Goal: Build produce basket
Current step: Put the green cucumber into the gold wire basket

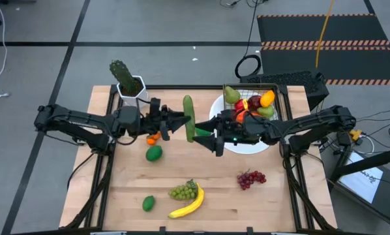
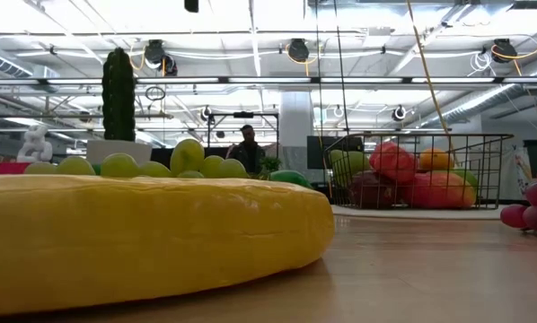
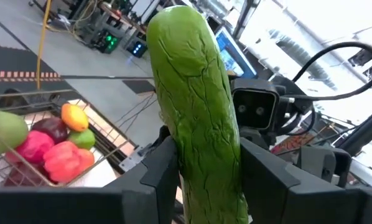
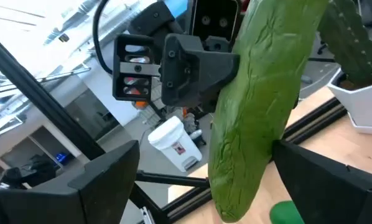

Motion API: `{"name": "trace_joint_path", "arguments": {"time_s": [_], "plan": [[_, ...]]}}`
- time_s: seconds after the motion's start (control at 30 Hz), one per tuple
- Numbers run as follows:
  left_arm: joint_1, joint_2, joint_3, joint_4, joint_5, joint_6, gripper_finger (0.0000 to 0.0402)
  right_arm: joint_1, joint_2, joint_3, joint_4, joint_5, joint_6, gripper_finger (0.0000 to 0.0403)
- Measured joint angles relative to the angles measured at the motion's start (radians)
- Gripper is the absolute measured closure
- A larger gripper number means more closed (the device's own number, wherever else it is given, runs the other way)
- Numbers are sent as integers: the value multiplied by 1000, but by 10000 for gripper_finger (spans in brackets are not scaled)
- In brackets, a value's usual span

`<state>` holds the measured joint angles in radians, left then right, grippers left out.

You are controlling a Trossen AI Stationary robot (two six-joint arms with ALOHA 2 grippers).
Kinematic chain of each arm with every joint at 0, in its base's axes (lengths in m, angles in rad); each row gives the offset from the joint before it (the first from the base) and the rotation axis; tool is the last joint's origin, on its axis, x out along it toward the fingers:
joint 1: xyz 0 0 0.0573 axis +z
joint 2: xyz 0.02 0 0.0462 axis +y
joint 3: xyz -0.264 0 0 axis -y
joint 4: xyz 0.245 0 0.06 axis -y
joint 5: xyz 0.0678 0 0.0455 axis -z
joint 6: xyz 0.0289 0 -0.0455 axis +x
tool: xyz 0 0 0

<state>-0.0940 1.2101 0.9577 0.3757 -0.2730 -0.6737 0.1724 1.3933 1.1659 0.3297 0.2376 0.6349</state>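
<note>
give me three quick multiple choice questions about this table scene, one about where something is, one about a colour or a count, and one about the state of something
1. Where is the basket?
A. At the table's near left corner
B. At the far right of the table, on the white plate
C. Under the banana

2. How many bunches of grapes lie on the table?
A. Two
B. None
C. Five

3. What is the state of the cucumber?
A. Lying in the basket
B. Flat on the table
C. Held off the table by the left tool, with the right tool open around its other end

Answers:
1. B, the high view shows the wire basket on the plate at the far right.
2. A, one green bunch by the banana and one purple bunch.
3. C, the left wrist view shows fingers clamped on the cucumber; the right wrist view shows fingers spread apart beside it.
</note>
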Motion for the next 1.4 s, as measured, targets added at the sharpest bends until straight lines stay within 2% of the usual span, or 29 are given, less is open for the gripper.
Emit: {"name": "trace_joint_path", "arguments": {"time_s": [0.2, 0.37, 0.63, 0.9, 1.3, 1.4], "plan": [[1, 8, 0, -3, -25, 50, 254, -2, 2, 0, -14, 33, 0, 39], [7, 8, 0, -4, -24, 51, 254, -2, 2, 0, -43, 110, -1, 39], [-13, 8, 0, 20, -23, 67, 254, -2, 1, 0, -46, 118, -23, 45], [-13, 14, 0, 22, -45, 94, 254, -3, 1, 0, -47, 125, -49, 95], [-2, 98, -1, 183, -52, 152, 254, -32, 0, 0, -50, 122, -65, 152], [4, 100, -1, 180, -52, 141, 254, -43, 0, 0, -53, 82, -78, 181]]}}
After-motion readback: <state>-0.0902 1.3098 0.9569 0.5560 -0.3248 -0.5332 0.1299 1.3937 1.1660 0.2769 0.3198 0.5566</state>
